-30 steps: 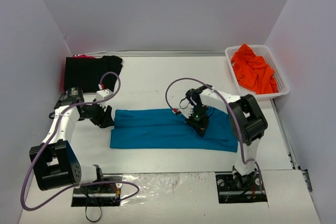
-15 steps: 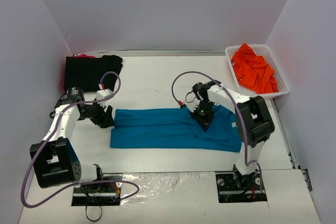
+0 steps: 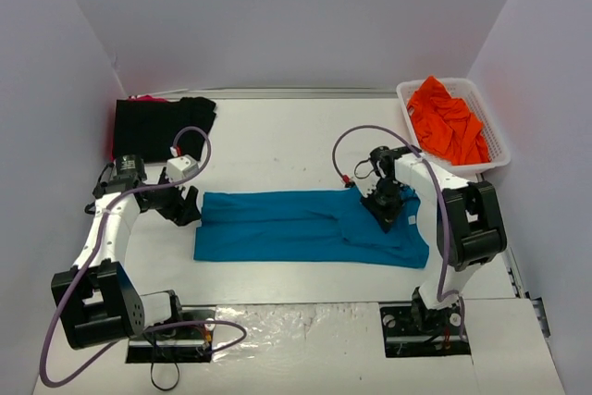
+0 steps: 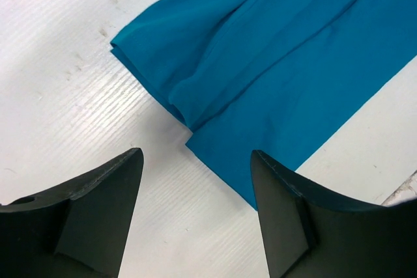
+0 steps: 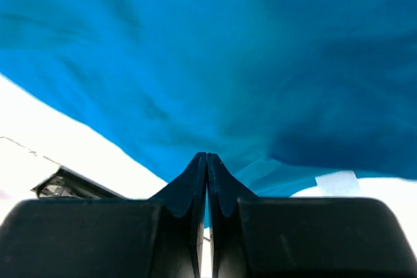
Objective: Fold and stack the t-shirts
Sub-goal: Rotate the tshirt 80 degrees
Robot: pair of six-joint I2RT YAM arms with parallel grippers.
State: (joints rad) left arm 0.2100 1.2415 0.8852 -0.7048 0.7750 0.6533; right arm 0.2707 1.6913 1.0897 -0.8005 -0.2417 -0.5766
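Flattening the teal t-shirt [image 3: 296,227] laid lengthwise across the middle of the table [image 3: 277,145], we judge it best to press our closed right gripper [image 5: 207,156] lightly rightward while our left gripper [image 4: 195,155], jaws apart and empty, hovers over the left edge.

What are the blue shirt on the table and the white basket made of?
The teal t-shirt looks like soft, matte cloth, perhaps a cotton knit: it lies limp, with creases and folded edges. The white basket is probably rigid moulded plastic, judging by its thin slotted walls and smooth rim.
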